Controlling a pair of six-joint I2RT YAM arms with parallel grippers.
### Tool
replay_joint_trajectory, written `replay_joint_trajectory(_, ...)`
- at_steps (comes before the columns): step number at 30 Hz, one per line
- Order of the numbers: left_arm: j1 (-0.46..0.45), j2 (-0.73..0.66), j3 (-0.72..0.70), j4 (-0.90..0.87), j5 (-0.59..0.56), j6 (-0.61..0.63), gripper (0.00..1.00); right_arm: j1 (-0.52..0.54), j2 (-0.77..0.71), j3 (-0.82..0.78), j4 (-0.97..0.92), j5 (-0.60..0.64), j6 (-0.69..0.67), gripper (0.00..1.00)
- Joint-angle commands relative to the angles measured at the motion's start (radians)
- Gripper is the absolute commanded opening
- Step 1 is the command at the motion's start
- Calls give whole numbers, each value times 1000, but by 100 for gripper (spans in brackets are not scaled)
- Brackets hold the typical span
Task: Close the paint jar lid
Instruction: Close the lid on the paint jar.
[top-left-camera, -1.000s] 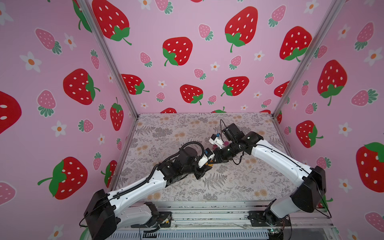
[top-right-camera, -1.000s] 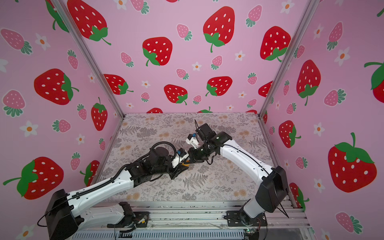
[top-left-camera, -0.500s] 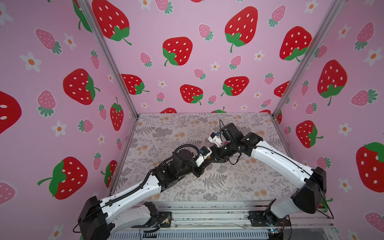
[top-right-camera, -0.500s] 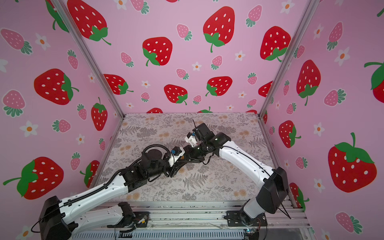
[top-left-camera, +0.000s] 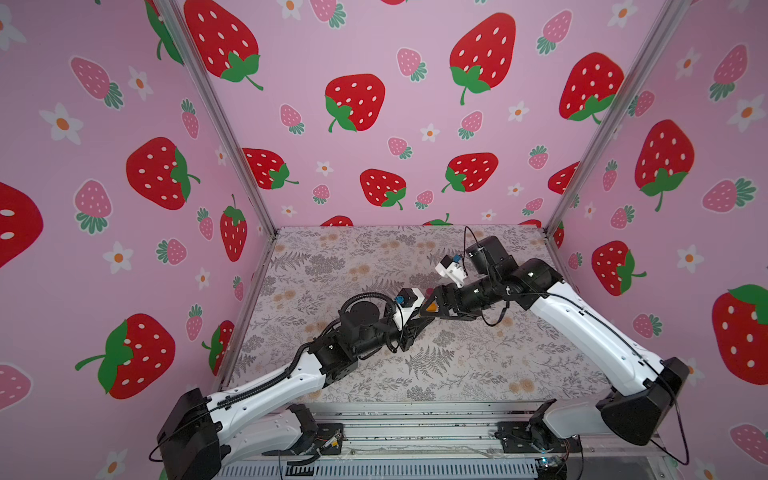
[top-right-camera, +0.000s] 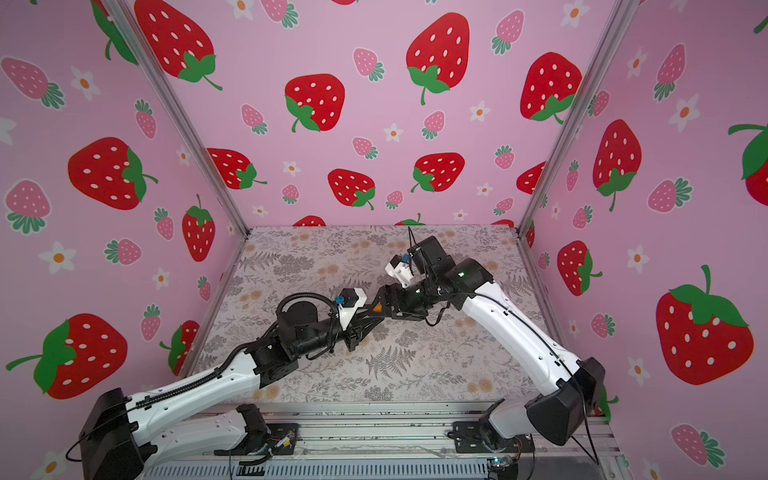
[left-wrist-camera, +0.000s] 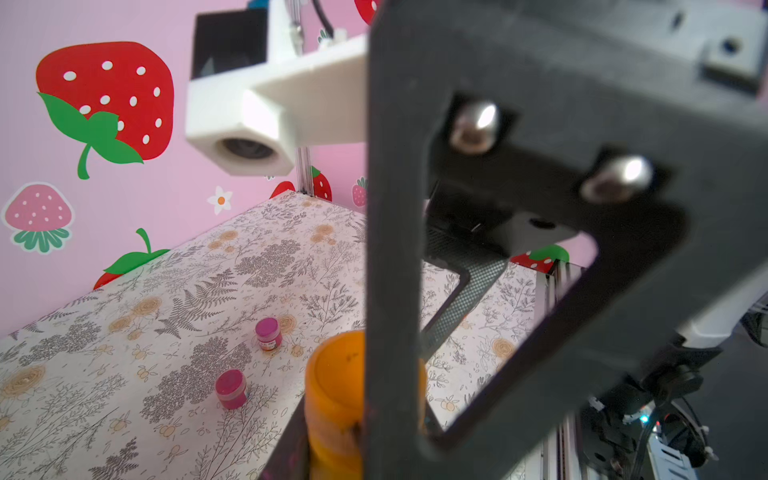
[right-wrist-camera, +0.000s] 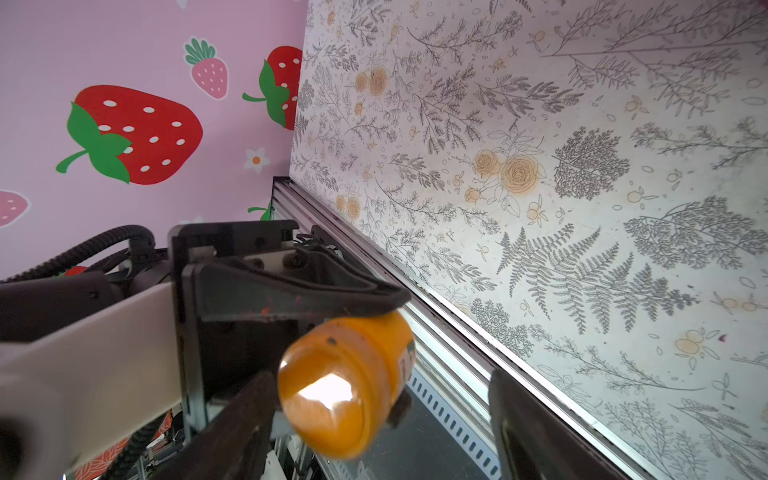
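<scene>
A small orange paint jar hangs in the air above the table, with its orange lid sitting on it. My left gripper is shut on the jar's body. My right gripper is open around the lid end: one finger lies close beside the lid, and the other finger stands well clear. In both top views the two grippers meet at mid-table, left gripper and right gripper, with a bit of orange jar showing between them.
Two small pink paint jars stand on the floral table beyond the held jar. Pink strawberry walls close the left, back and right. The metal rail runs along the front edge.
My right gripper has gone from shut on the lid to open, letting go of it. Both grippers rose a little. The left gripper has kept its hold on the jar.
</scene>
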Motion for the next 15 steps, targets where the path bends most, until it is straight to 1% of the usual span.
replay_joint_trajectory(1,1,11,-12,85,32,-32,0,-32,-47,35,-65,-51,-80,84)
replay_joint_trajectory(5,14,24,-12,123,82,-75,0,-54,-80,61,-123,-65,-203,87)
replay_joint_trajectory(9,45,40,-16,224,193,-168,0,-67,-150,52,-132,-58,-388,87)
replay_joint_trajectory(11,56,54,-18,295,244,-223,0,-75,-181,41,-116,-42,-449,87)
replay_joint_trajectory(13,58,74,-12,356,281,-268,0,-111,-194,31,-80,-62,-446,88)
replay_joint_trajectory(15,58,92,-11,414,291,-300,0,-175,-178,15,-9,-192,-378,88)
